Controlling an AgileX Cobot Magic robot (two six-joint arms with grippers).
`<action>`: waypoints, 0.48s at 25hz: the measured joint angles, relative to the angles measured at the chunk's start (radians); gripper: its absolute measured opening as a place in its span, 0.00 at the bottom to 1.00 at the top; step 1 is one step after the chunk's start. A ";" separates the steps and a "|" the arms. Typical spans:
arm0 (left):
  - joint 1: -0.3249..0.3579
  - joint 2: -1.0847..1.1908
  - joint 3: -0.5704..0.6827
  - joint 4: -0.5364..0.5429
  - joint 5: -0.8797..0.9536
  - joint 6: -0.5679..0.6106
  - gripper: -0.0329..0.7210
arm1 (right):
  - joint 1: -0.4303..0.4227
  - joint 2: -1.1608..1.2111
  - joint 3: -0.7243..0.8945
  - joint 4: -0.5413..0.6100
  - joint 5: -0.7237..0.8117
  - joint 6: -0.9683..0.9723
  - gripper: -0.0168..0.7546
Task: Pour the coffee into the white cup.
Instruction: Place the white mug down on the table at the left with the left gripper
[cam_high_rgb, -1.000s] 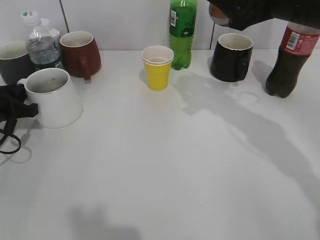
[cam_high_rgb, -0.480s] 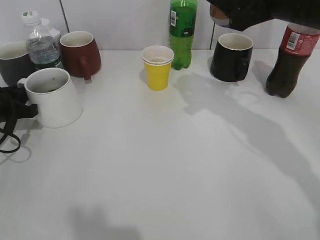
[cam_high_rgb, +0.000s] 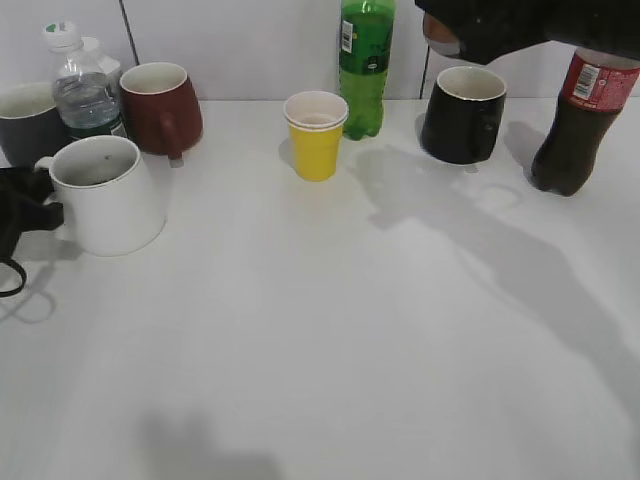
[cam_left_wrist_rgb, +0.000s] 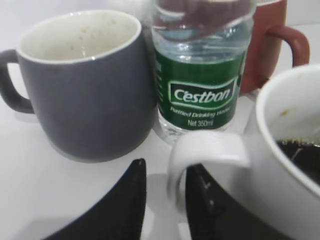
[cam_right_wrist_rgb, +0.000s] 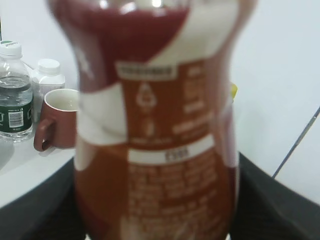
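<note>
My right hand (cam_right_wrist_rgb: 155, 220) holds the coffee bottle (cam_right_wrist_rgb: 155, 125) ready; left hand (cam_left_wrist_rgb: 162, 200) straddles the white cup's (cam_high_rgb: 108, 195) handle (cam_left_wrist_rgb: 207, 155), fingers parted, letting go of it.

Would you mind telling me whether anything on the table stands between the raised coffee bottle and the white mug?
Nothing blocks it. The coffee bottle hangs high at the back right, right of the yellow cup and green bottle; the white mug stands front left with its mouth uncovered.
</note>
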 joint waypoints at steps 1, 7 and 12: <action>0.000 -0.014 0.000 0.004 0.016 0.000 0.34 | 0.000 0.000 0.000 0.000 0.000 0.000 0.71; 0.000 -0.096 0.027 0.045 0.104 0.000 0.34 | 0.000 0.000 0.000 0.000 0.003 0.000 0.71; 0.000 -0.180 0.084 0.049 0.148 -0.023 0.34 | 0.000 0.000 0.000 0.000 0.006 0.000 0.71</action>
